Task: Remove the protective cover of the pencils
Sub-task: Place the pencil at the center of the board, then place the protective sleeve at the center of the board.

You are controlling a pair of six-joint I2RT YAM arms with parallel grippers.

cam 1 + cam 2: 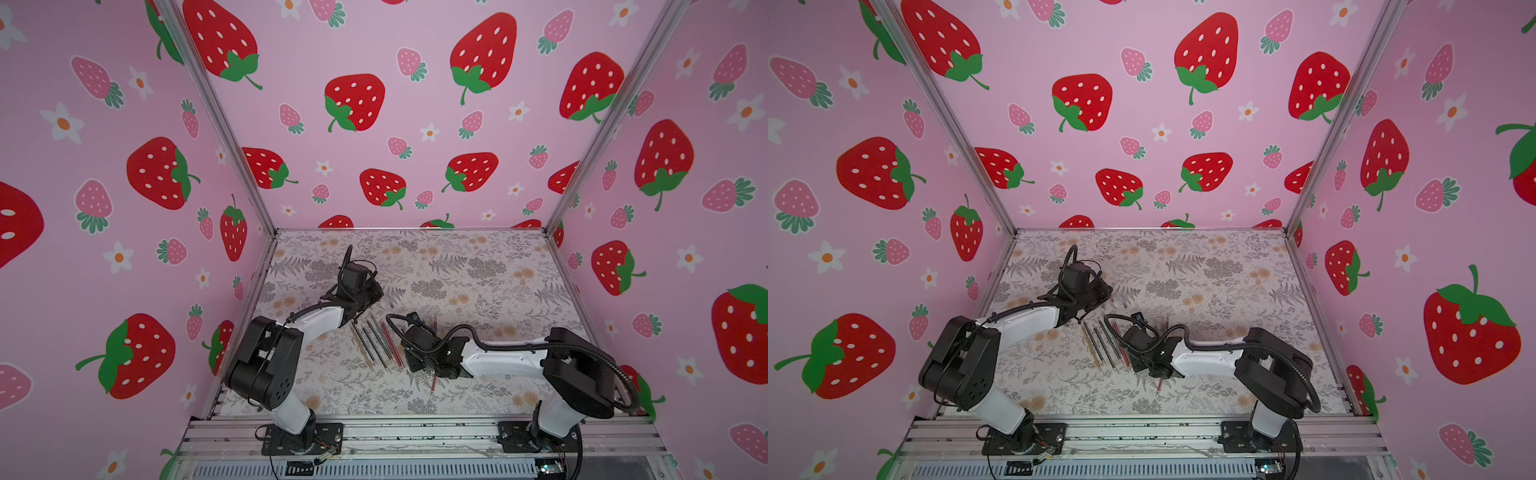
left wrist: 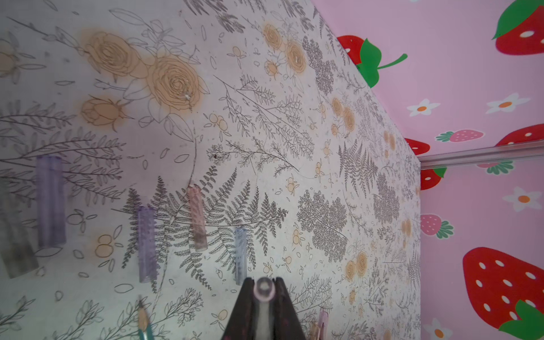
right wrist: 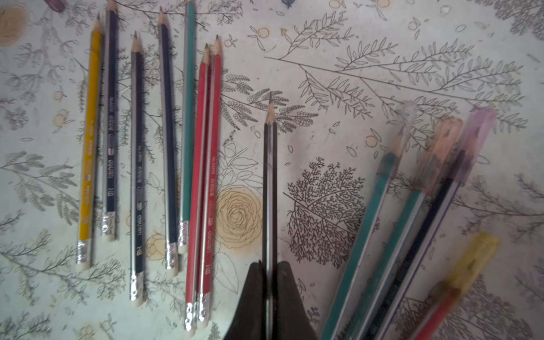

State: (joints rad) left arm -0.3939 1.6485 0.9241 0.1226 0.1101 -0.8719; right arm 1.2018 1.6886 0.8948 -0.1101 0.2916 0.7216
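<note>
My left gripper (image 2: 264, 290) is pressed shut on a clear pinkish cap (image 2: 264, 286), which I see end-on between the fingertips. My right gripper (image 3: 270, 265) is pinched on the black pencil (image 3: 270, 164), whose sharpened tip stands bare. So I judge this pencil's step all but done: cover and pencil are apart, one in each gripper, and neither is set down yet. The pencils (image 1: 376, 343) that are finished lie in a slanted row on the table (image 1: 478, 266), in the near middle between my two arms, tips toward the far side. In the right wrist view they run yellow, three dark ones, green, then two red ones touching. Just to the right of the row, mostly hidden under my right wrist in both top views, lie four capped pencils (image 3: 412, 206) in a loose fan (caps clear, orange, purple and yellow, as far as the blur lets me tell). Several loose caps (image 2: 147, 244) lie scattered on the table in front of my left gripper, close beyond the row's tips. Next, I think, I should release the pinkish cap among those, lay the black pencil beside the bare row without rolling it into the reds, and then take one capped pencil — the trouble is that the fan is crowded and its shafts touch, so my fingers must close on a single one.
</note>
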